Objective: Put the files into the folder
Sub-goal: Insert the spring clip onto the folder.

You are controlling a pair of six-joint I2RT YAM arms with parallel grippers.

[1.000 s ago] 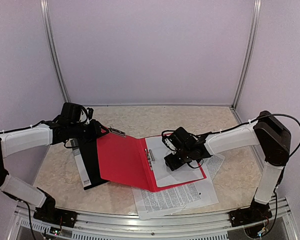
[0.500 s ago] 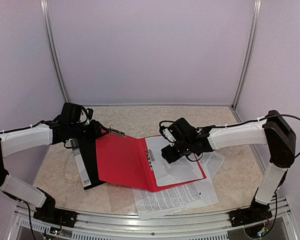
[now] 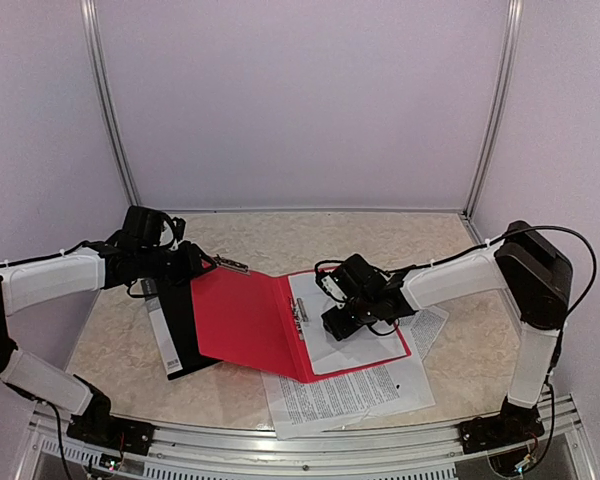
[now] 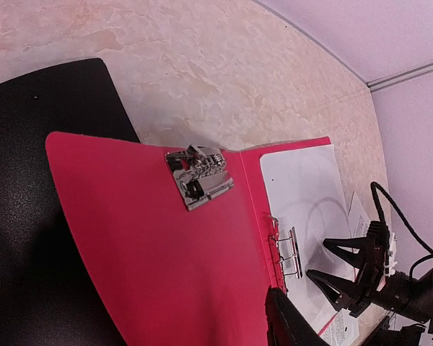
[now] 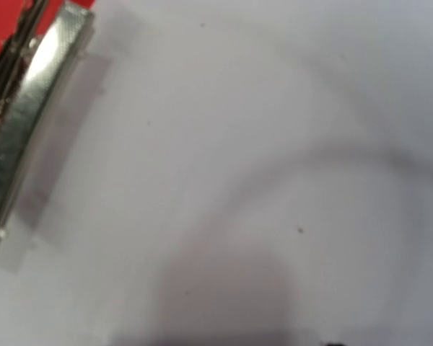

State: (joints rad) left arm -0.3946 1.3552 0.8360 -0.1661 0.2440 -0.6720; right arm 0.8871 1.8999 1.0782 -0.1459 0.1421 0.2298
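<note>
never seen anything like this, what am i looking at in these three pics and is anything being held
These are two robot arms bolted to a table, each ending in a two-finger gripper. The wide picture comes from a fixed camera above and behind them; the other two come from cameras on the wrists. A red folder lies open over printed sheets and partly over a black board. The left gripper is at the corner of the raised cover and seems to prop it up, though its grip is unclear. The right gripper points open fingers at a white sheet inside the folder, holding nothing.
</note>
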